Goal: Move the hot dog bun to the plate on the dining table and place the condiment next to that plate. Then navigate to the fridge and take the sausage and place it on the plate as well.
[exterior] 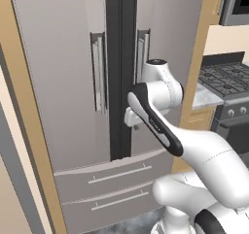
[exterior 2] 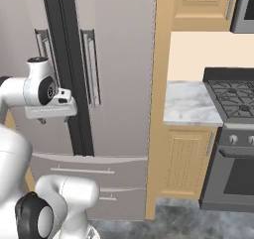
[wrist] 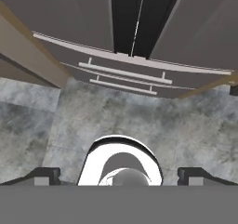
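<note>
The fridge (exterior: 58, 82) (exterior 2: 119, 84) stands right in front of me, with both grey doors shut around a dark centre seam and two drawers below (wrist: 125, 74). My gripper (exterior: 130, 119) (exterior 2: 47, 116) hangs at handle height in front of the seam, pointing down at the floor. In the hand view its fingertips (wrist: 44, 175) stand wide apart, so the gripper (wrist: 118, 175) is open with nothing between them. The hot dog bun, plate, dining table, condiment and sausage are out of view.
A dark stove (exterior: 226, 80) (exterior 2: 233, 94) stands to the right, past a short marble counter (exterior 2: 191, 104) on a wooden cabinet (exterior 2: 183, 158). Tan wood panels (exterior: 24, 107) frame the fridge. The mottled grey floor (wrist: 116, 116) lies below.
</note>
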You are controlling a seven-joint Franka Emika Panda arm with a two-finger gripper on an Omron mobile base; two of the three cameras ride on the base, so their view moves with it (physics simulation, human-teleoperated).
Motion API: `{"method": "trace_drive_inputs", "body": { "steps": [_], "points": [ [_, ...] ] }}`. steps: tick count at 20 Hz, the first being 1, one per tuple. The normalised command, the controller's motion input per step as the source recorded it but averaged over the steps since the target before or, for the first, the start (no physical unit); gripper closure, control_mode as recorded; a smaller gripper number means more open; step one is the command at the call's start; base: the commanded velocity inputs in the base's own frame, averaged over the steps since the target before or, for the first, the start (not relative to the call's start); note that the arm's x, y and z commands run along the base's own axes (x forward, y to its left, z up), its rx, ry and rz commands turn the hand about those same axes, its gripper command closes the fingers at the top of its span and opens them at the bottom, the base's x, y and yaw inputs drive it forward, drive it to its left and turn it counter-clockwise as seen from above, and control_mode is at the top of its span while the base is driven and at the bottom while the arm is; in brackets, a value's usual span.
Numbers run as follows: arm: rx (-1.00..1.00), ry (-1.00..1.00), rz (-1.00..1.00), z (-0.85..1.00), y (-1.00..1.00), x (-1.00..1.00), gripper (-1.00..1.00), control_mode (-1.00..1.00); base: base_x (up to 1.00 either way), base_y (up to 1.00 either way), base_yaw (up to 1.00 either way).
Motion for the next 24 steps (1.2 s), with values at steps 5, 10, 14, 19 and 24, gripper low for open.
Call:
{"method": "trace_drive_inputs", "body": {
  "steps": [5, 10, 14, 19, 24],
  "points": [
    [0.00, -0.22, 0.00, 0.34, -0.34, 0.63, -1.00, -1.00, 0.00, 0.00, 0.00],
    [0.00, -0.43, 0.00, 0.43, -0.33, 0.43, -1.00, -1.00, 0.00, 0.00, 0.00],
    [0.00, -0.44, 0.00, 0.17, -0.45, 0.04, -1.00, -1.00, 0.00, 0.00, 0.00],
    [0.04, -0.27, -0.01, 0.13, -0.29, 0.15, -1.00, -1.00, 0.00, 0.00, 0.00],
    [0.08, -0.10, -0.01, 0.13, -0.02, 0.27, -1.00, -1.00, 0.00, 0.00, 0.00]
  ]
}}
